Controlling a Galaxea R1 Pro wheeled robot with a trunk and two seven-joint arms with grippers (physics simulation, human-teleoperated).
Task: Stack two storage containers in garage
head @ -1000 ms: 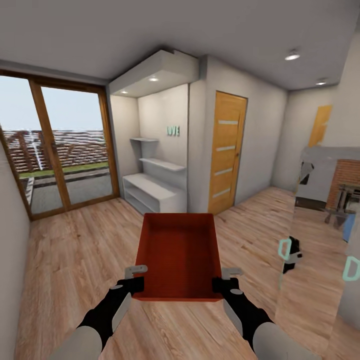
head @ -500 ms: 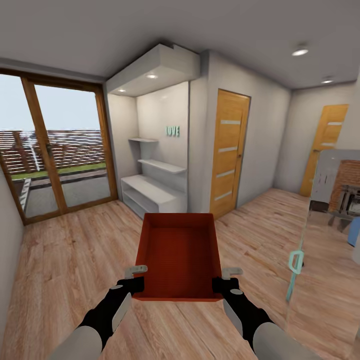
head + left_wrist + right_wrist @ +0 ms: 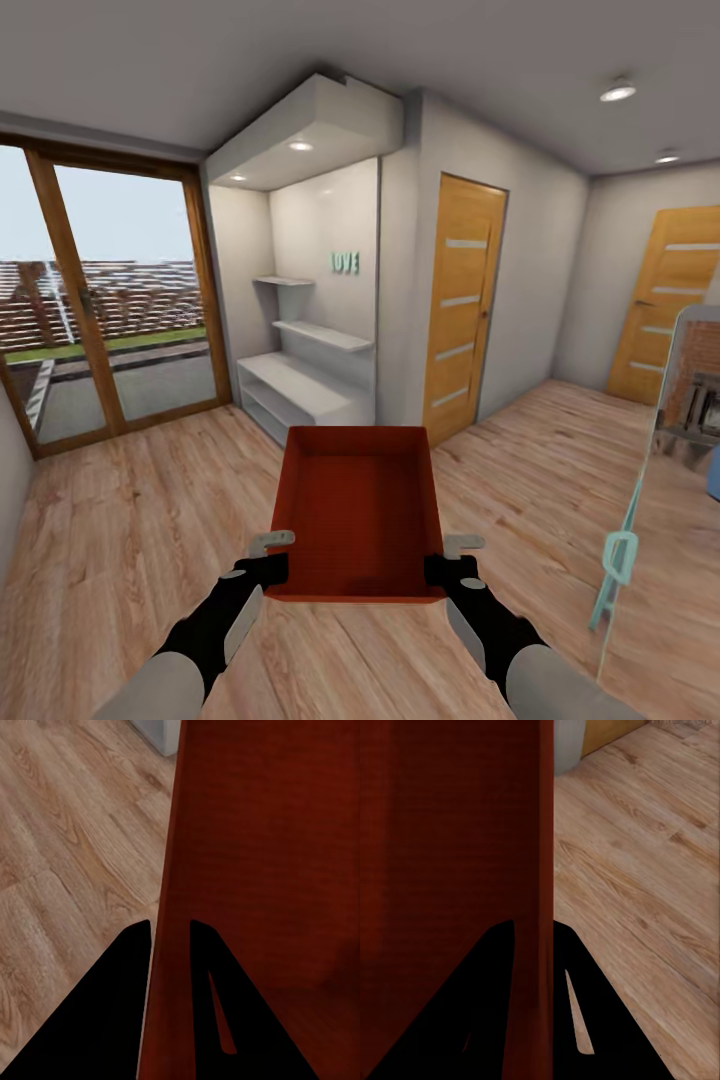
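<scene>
Left end effector (image 3: pixel 268 562): my fingers pinch the container's (image 3: pixel 357 510) left wall.
Right end effector (image 3: pixel 452 562): clamped on its right wall.
Container: level between both, so it won't tip.
Door (image 3: pixel 463 305): ahead, right of my grip.

Orange-red storage container (image 3: pixel 358 510), light wood-plank floor (image 3: pixel 130 540), orange-wood door (image 3: pixel 463 300).

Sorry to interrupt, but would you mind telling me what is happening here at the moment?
The robot is carrying one orange-red storage container in front of it with both arms. The left gripper pinches the bin's left wall and the right gripper its right wall, jaws closed on the rim. It stands on the light wood floor, facing a white wall shelf and an orange-wood door.
</scene>
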